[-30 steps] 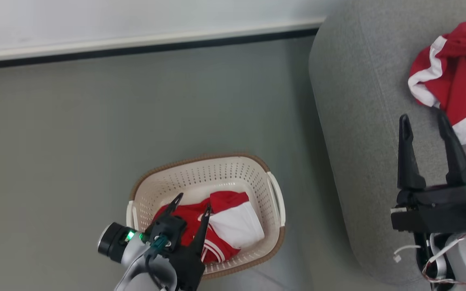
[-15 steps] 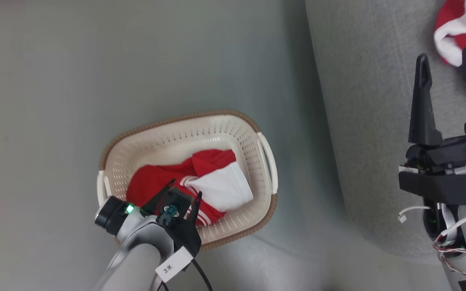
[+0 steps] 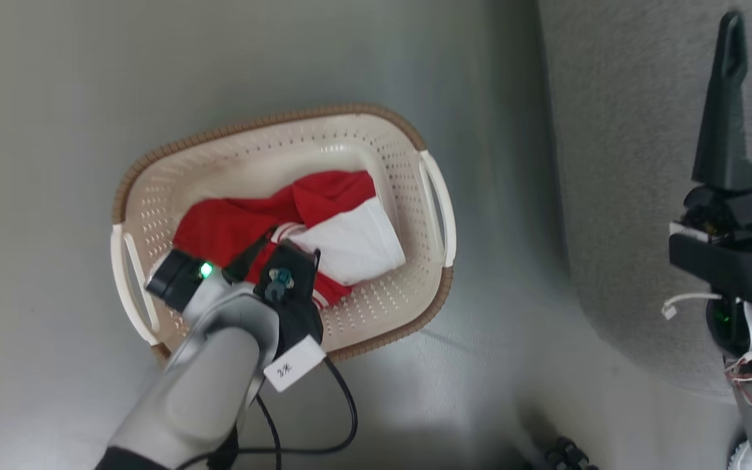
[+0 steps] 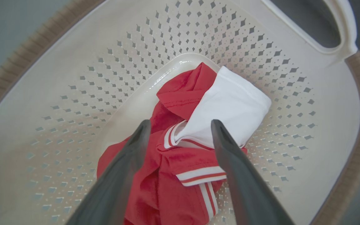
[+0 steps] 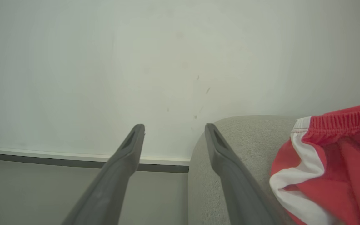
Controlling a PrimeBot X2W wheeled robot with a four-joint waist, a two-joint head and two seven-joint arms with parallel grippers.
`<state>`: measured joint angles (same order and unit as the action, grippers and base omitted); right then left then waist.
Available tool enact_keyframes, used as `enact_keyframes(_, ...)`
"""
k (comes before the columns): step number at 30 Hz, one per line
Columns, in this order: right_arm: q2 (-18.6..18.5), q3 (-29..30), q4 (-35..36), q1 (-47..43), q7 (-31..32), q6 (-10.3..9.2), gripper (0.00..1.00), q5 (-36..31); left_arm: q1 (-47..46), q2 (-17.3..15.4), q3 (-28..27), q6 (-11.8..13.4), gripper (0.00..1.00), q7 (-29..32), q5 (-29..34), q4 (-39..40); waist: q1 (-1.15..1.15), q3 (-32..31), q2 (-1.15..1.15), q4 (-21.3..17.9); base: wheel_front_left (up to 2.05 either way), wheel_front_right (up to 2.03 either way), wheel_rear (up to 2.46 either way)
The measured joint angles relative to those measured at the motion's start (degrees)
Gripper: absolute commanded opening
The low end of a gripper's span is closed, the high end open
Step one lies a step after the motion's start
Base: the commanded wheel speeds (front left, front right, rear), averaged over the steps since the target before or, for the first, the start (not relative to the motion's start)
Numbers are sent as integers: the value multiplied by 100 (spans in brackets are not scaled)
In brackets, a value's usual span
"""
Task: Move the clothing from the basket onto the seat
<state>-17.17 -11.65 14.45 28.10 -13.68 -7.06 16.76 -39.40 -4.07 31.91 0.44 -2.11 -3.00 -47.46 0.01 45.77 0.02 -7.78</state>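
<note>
a: how should the left gripper (image 4: 180, 125) take the clothing (image 4: 180, 159)?
b: go straight down, pinch the bunched red-and-white fold, lift clear of the basket (image 4: 198, 37) wall.
a: where is it?
b: on the basket floor, between the spread, empty fingers (image 4: 123, 175); probably untouched. right gripper (image 5: 174, 127) gapes empty over the seat (image 5: 245, 134).

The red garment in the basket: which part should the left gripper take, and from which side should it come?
Probably the raised fold where the striped trim meets the white panel, coming straight down from above. The red garment lies crumpled on the floor of the basket, whose walls block a side approach, and that fold lies between the open left gripper fingers.
</note>
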Motion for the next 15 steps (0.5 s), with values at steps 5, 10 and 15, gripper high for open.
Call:
enact_keyframes(5, -4, 13, 186, 298, -1, 0, 100, -94, -416, 27, 32, -1, 100, -14, 64, -136, 0, 431, -1, 2, 0, 0, 0)
enact_keyframes(10, -1, -3, 194, 526, -2, 0, 100, -177, -696, 60, 76, -2, 100, -57, 113, -408, 0, 824, 0, 6, 0, 0, 0)
enact_keyframes(15, 3, -18, 169, 605, -3, 0, 100, -220, -862, 63, 109, 3, 100, -133, 118, -625, 0, 1102, 0, 6, 0, 0, 0)
